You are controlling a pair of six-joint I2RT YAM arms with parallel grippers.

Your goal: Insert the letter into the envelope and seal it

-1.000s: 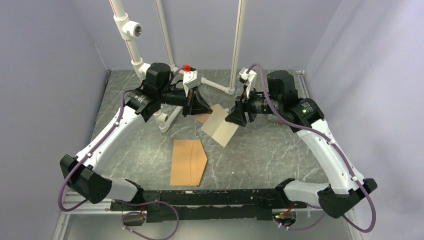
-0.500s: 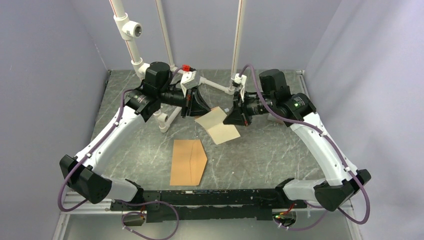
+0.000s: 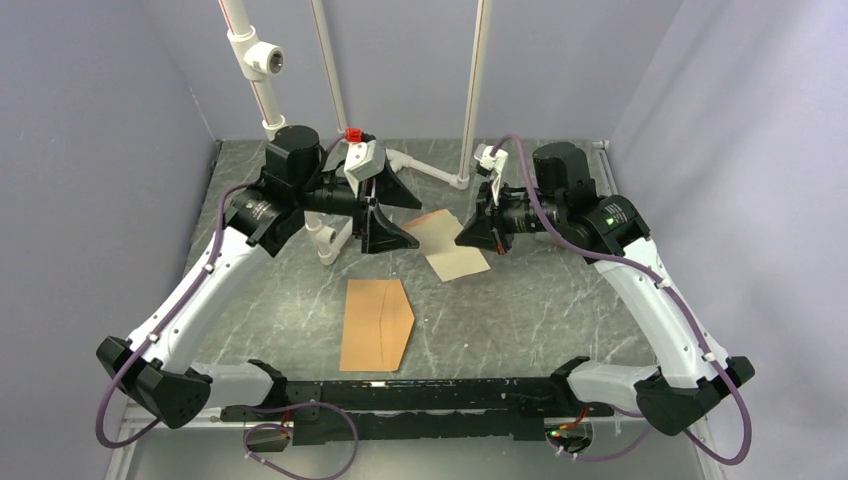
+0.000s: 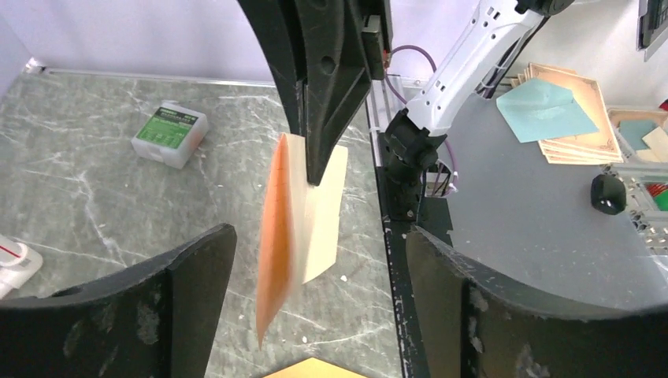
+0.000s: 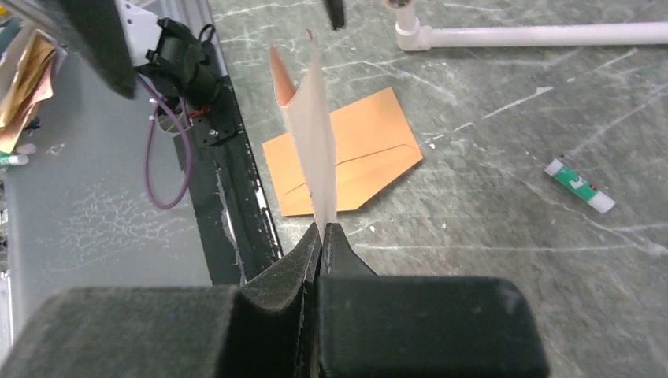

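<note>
The folded peach letter [image 3: 447, 248] hangs edge-up above the middle of the table, pinched at its right edge by my right gripper [image 3: 472, 236], which is shut on it. In the right wrist view the letter [image 5: 309, 134] rises from the closed gripper [image 5: 324, 230]. My left gripper [image 3: 398, 211] stands open just left of the letter and does not touch it. The left wrist view shows the letter [image 4: 303, 209] hanging beyond its spread fingertips [image 4: 189, 291]. The brown envelope [image 3: 376, 323] lies flat near the front, flap point to the right.
White pipes [image 3: 430, 170] cross the back of the table. A green-and-white glue stick [image 5: 580, 186] lies on the marble surface. A small green-labelled box [image 4: 169, 135] sits farther off. Off the table's edge lies a stack of spare envelopes [image 4: 563, 110].
My left gripper opened, let go of the letter and drew back to the left. My right gripper shut on the letter's right edge and now holds it alone.
</note>
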